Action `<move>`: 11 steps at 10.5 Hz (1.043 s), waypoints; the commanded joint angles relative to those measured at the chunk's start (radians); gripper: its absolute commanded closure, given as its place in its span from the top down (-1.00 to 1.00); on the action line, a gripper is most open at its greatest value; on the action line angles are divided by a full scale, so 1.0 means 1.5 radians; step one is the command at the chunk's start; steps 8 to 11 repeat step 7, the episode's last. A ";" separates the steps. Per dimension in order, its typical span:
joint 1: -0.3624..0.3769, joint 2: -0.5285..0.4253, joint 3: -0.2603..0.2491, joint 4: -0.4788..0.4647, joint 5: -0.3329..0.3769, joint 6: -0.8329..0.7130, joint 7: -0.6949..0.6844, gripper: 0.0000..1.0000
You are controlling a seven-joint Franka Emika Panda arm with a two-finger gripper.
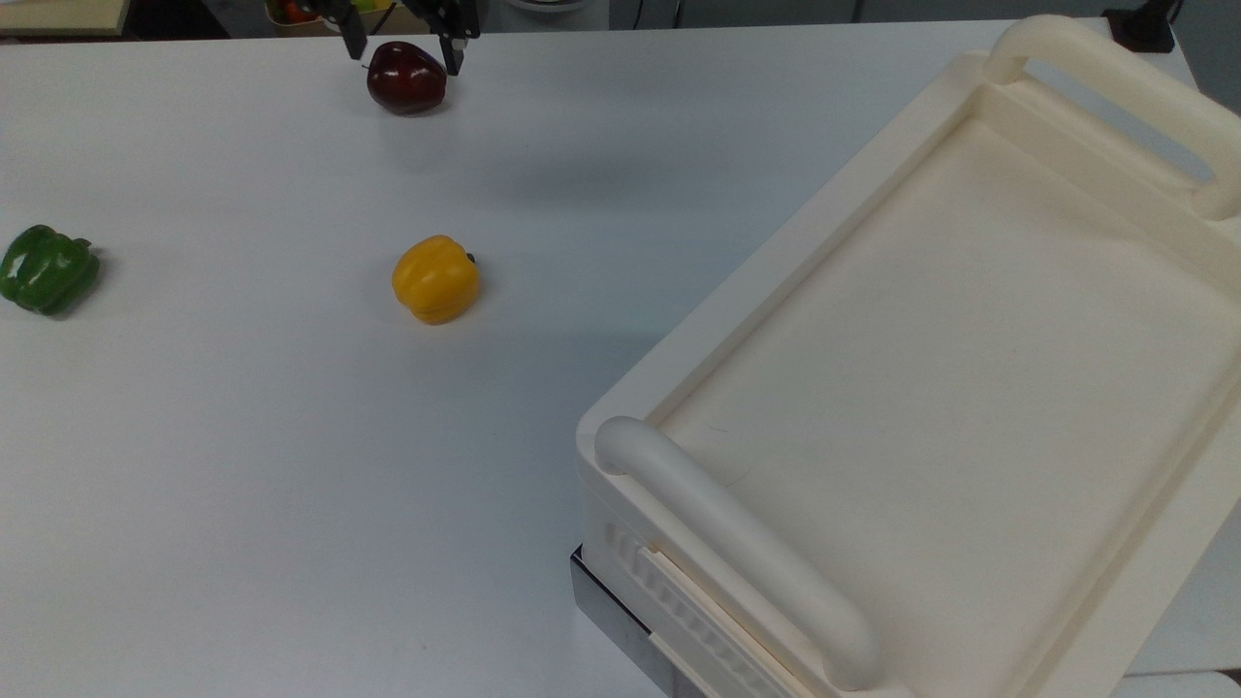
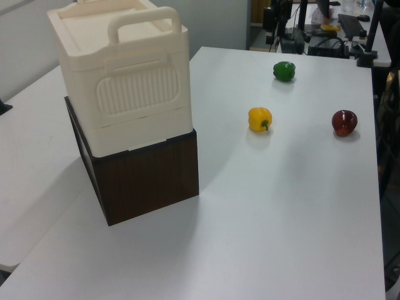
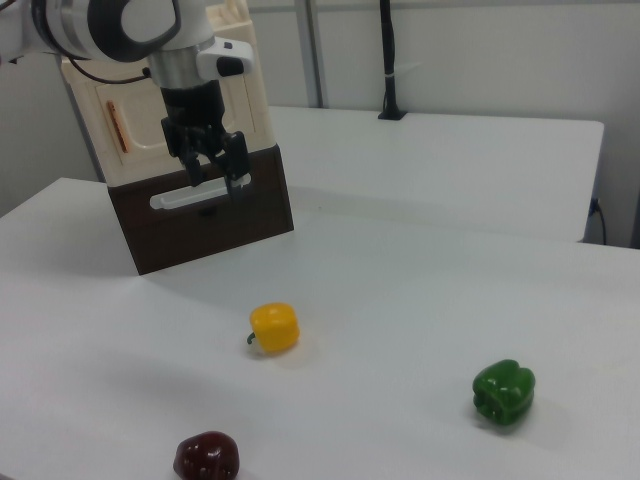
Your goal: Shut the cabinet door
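The cabinet (image 1: pixel 931 388) is a cream-white box with a recessed top and two rounded handles, standing on a dark base (image 2: pixel 147 178). In the right view the cabinet door (image 3: pixel 140 118) faces the camera. It carries a copper bar handle (image 3: pixel 117 126) near its left edge and looks flush with the cabinet front. My gripper (image 3: pixel 217 180) hangs open in front of the cabinet, apart from it, holding nothing. In the top view the gripper (image 1: pixel 405 58) sits at the upper edge, its two fingers on either side of a dark red apple (image 1: pixel 405 79).
A yellow pepper (image 1: pixel 435 279) lies mid-table and a green pepper (image 1: pixel 47 269) at the top view's left. A white bar handle (image 3: pixel 190 198) runs across the dark base. A ribbed cream panel (image 2: pixel 137 90) faces the left view.
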State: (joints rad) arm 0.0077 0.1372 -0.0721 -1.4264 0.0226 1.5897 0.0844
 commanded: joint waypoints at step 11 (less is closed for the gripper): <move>-0.014 -0.035 -0.002 -0.021 -0.006 -0.039 -0.016 1.00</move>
